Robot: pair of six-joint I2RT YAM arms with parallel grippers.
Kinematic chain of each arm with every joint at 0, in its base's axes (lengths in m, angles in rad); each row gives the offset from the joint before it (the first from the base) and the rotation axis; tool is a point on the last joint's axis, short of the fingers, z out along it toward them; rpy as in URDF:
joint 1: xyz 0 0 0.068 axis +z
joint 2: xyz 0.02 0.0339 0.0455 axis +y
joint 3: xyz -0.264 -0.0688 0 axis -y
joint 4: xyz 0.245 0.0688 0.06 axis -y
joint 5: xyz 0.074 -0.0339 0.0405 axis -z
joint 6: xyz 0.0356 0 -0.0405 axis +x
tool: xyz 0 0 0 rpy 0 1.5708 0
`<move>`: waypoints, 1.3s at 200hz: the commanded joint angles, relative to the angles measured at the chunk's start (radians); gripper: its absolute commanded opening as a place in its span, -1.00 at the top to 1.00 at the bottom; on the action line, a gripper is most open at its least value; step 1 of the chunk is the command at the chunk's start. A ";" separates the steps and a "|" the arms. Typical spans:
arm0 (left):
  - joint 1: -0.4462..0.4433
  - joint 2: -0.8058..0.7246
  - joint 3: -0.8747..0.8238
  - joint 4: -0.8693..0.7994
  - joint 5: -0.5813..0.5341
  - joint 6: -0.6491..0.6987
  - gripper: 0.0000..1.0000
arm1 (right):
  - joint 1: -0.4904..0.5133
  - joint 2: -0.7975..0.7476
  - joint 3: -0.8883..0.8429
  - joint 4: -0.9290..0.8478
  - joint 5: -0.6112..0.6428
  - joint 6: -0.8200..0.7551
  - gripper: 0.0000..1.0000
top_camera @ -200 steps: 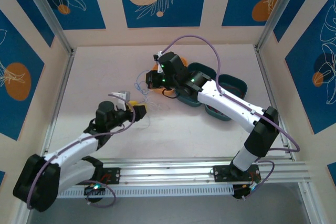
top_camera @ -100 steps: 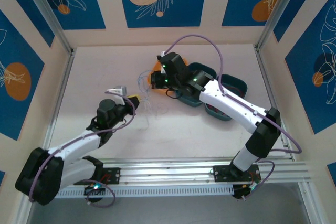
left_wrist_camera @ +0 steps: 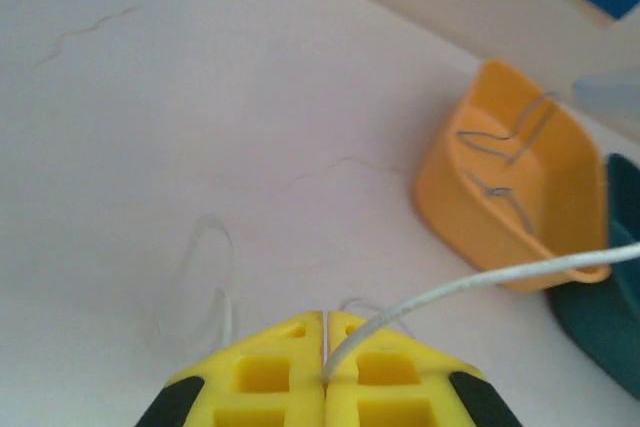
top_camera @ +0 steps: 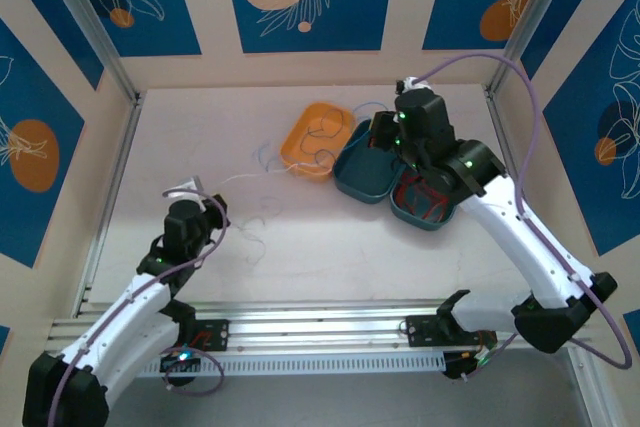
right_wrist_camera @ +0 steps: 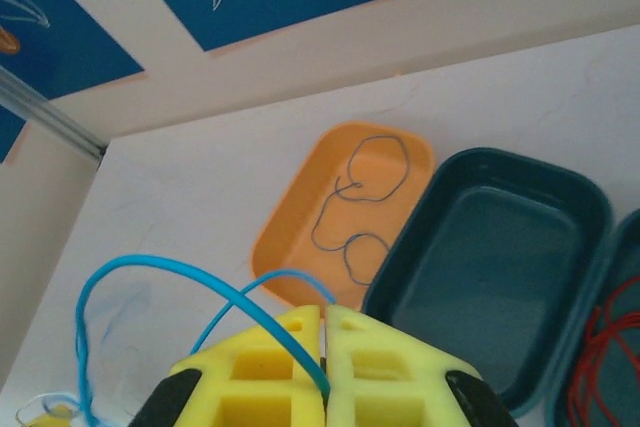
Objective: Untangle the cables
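My left gripper [left_wrist_camera: 325,319] is shut on a whitish cable [left_wrist_camera: 470,284] that leaves the jaws and runs right, past the orange tray [left_wrist_camera: 455,209]. From above, this gripper [top_camera: 207,203] is at the near left and the whitish cable [top_camera: 240,177] stretches right to the near edge of the orange tray. My right gripper [right_wrist_camera: 327,313] is shut on a blue cable [right_wrist_camera: 150,265] that arcs away to the left. It hangs above the teal trays [top_camera: 360,179]. A dark blue cable [right_wrist_camera: 362,197] lies in the orange tray [right_wrist_camera: 290,222], and a red cable [right_wrist_camera: 608,347] lies in the right teal tray.
Thin pale loops [left_wrist_camera: 200,267] lie on the table just ahead of my left gripper. The two teal trays [right_wrist_camera: 500,257] stand side by side right of the orange one. Walls and a metal frame [top_camera: 110,207] close in the table.
My left gripper closed on the whitish cable and pulled back to the near left. My right arm swung right with the blue cable, uncovering the orange tray.
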 commanded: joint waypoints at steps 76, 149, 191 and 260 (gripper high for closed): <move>0.150 0.087 0.001 -0.158 0.039 -0.113 1.00 | -0.072 -0.088 0.165 -0.194 0.182 -0.156 1.00; 0.270 0.112 -0.018 -0.176 0.122 -0.153 1.00 | -0.163 -0.176 0.250 -0.264 0.238 -0.204 1.00; 0.304 0.123 -0.023 -0.175 0.152 -0.160 1.00 | -0.176 -0.158 0.334 -0.315 0.234 -0.246 1.00; 0.351 0.112 -0.022 -0.204 0.176 -0.156 1.00 | -0.202 -0.139 0.408 -0.317 0.261 -0.296 1.00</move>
